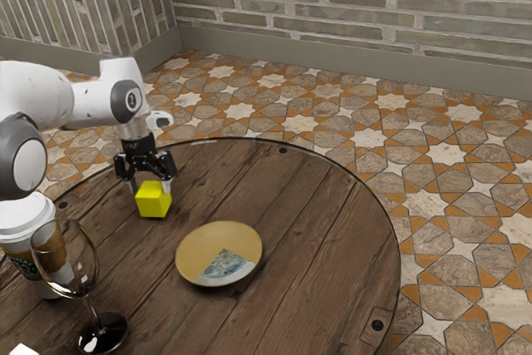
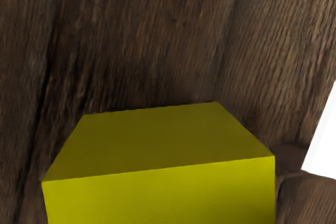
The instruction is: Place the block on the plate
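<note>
The yellow block (image 1: 153, 202) appears to rest on the wooden table, near its edge on the arm's side. Around its upper part, my gripper (image 1: 150, 185) is open, one finger on each side of the block. The wrist view has the block (image 2: 157, 192) large and close under the hand, with a gap between it and a white shape (image 2: 323, 140) that I cannot identify. A tan round plate (image 1: 208, 247) with a blue-and-white patterned section lies apart from the block, toward the exterior view's right.
A wine glass (image 1: 70, 263) and a white-lidded coffee cup (image 1: 23, 220) stand at the exterior view's lower left. The round table's dark rim (image 1: 384, 205) curves beyond the plate. Bare planks (image 1: 307, 205) lie beside the plate.
</note>
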Controlling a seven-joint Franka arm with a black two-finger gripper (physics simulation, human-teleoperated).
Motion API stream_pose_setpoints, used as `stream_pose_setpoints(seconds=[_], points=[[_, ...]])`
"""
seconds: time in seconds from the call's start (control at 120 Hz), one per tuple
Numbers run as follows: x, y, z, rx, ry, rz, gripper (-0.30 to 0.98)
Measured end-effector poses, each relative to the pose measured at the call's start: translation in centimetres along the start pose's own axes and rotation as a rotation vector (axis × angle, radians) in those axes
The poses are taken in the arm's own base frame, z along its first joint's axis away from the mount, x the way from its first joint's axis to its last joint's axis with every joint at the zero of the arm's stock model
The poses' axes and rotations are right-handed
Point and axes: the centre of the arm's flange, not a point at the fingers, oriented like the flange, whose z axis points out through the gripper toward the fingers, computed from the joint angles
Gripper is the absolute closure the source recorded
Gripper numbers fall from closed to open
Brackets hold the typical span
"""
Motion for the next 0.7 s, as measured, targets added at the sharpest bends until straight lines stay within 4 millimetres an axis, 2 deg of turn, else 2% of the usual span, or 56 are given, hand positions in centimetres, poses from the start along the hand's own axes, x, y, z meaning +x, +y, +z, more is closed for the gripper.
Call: stream_pose_setpoints(seconds=[0.175,0.267,0.458,0.7], points=[[0.5,0.1,1.6,-0.002,-0.006,-0.008,0.0],[0.6,-0.2,2.0,-0.001,-0.003,-0.014,0.07],[0.9,-0.2,1.9,0.007,0.009,-0.014,0.22],[0.9,-0.1,1.3,0.029,0.021,-0.007,0.28]])
